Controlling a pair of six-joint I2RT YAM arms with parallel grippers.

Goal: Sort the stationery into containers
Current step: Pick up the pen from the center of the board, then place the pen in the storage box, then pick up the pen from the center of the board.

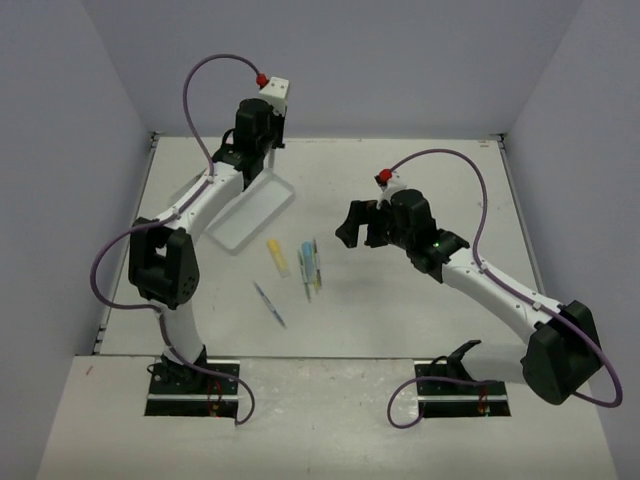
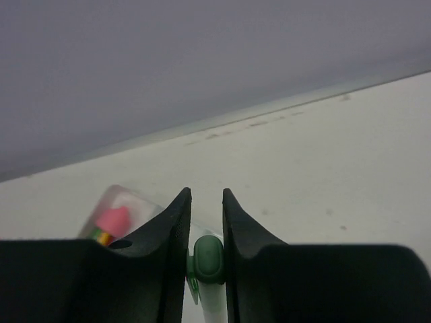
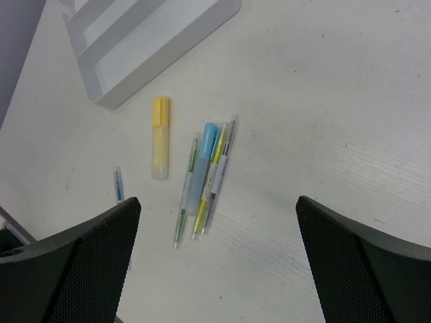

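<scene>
The left gripper (image 2: 207,196) has its fingers drawn narrow, clamped on a green-capped pen (image 2: 207,259). The cap sits squeezed between the two black fingers and the pale barrel runs down out of the wrist view. From above, this arm reaches over the far end of the tray (image 1: 262,195), which lies at a slant on the left part of the table (image 1: 420,180). Just left of the left finger, the wrist view shows a pink-capped tube (image 2: 114,220) lying behind clear plastic. I cannot tell which compartment it is in.

The right gripper (image 1: 362,228) hangs above the middle of the table with its fingers spread wide, holding nothing.

Below it lies the loose stationery, all just beside the tray's near corner but not touching it:
- A yellow highlighter (image 3: 159,138) lies alone, nearest the tray.
- A blue-capped marker (image 3: 202,168) lies to its right, with thin pens (image 3: 217,165) pressed close along both sides of it — the group is roughly parallel.
- A thin blue pen (image 1: 270,303) lies apart from the cluster, nearer the arm bases. Only a short piece of it shows in the right wrist view.
</scene>
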